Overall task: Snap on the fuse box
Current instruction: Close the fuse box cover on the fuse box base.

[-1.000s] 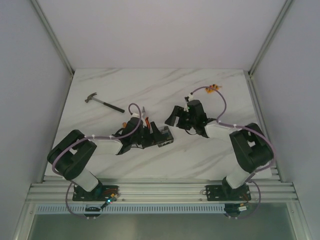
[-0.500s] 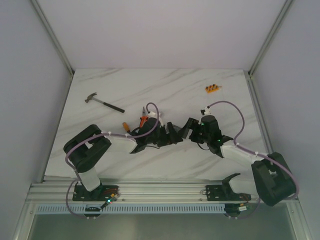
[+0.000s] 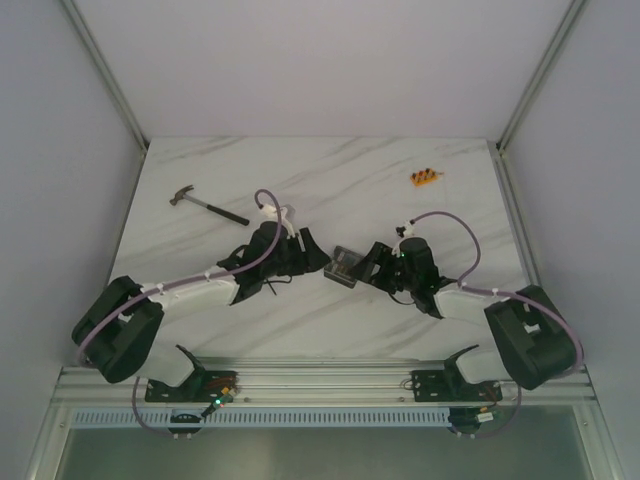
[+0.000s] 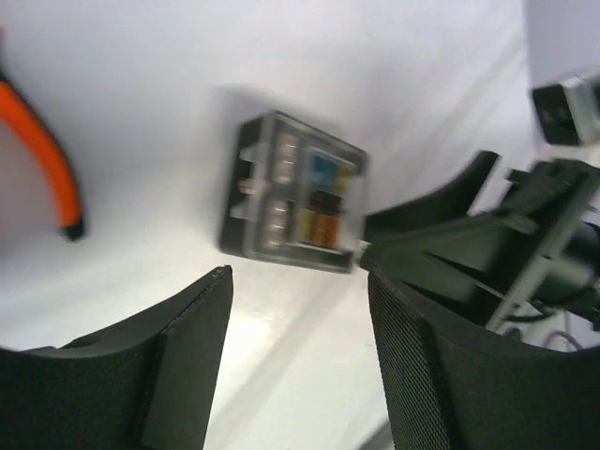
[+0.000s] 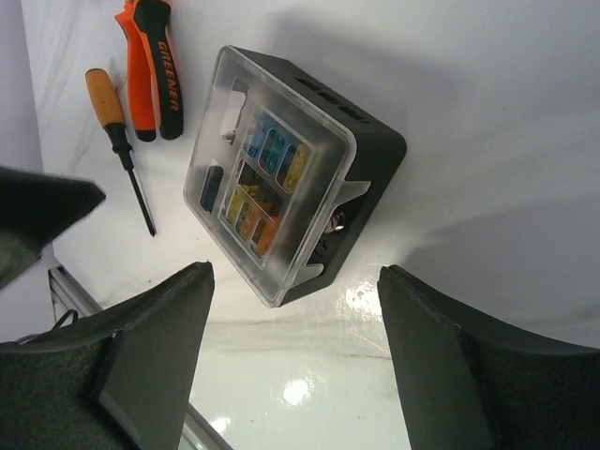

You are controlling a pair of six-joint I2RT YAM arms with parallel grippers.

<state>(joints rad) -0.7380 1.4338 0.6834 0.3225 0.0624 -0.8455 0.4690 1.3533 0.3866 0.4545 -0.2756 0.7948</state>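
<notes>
Our left tool (image 4: 300,291) and right tool (image 5: 295,281) sit spread, holding nothing. Off-centre press could skid the fuse box (image 5: 281,178).

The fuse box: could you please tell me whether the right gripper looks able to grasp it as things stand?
Probably yes: the right gripper is open, the fuse box lies just ahead of it on the table, and nothing sits between them.

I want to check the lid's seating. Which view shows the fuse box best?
Right wrist: the fuse box is sharp and large, clear lid and coloured fuses plain. Left wrist shows it blurred; top external shows it only small.
</notes>
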